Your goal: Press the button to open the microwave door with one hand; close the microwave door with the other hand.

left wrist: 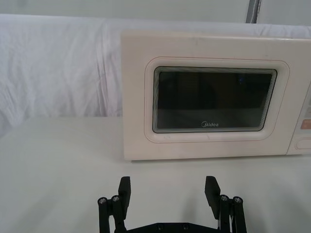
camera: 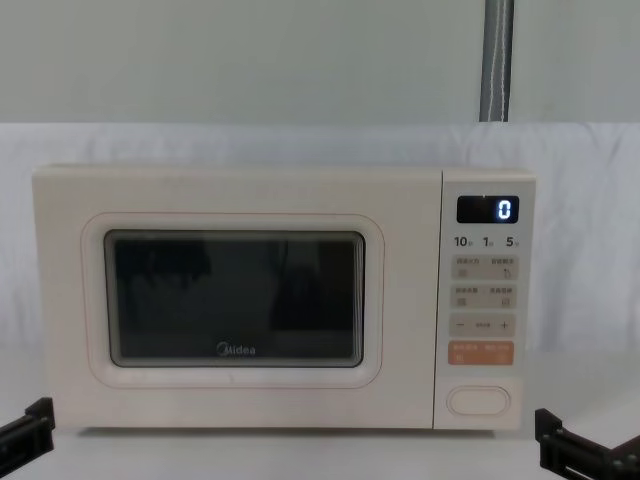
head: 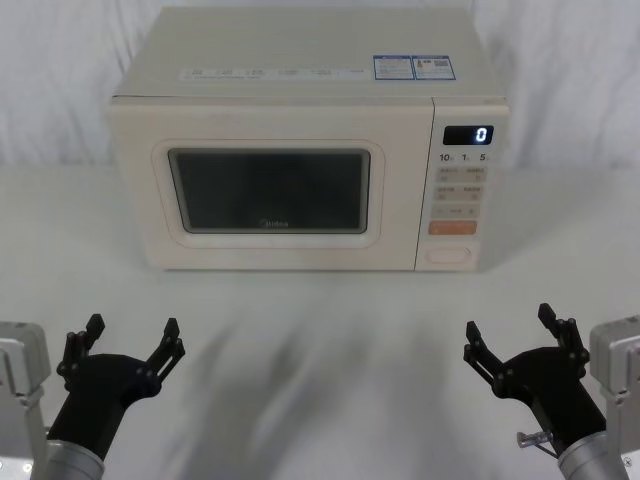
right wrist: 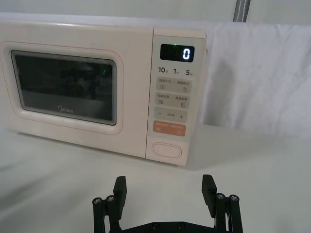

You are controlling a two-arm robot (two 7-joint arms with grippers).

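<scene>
Cream box-shaped microwave sitting square on the white cloth-covered surface, facing forward. Wide cream microwave door with its rounded dark glass window shut flush against the body, small grey logo under the glass. To the door's right, narrow cream control panel, black display glowing a white "0", orange rectangular key below the small beige ones. Right at the foot of that panel, the large cream pill-shaped button with raised rim, untouched. Down low on the left, black forked left gripper hovering above the surface, fingers spread wide, holding nothing, well short of the door. Same story on the right: black forked right gripper splayed wide and empty, near the front edge, roughly in line with the panel yet well apart from the button. From the right wrist view, button straight ahead beyond the open fingertips.
</scene>
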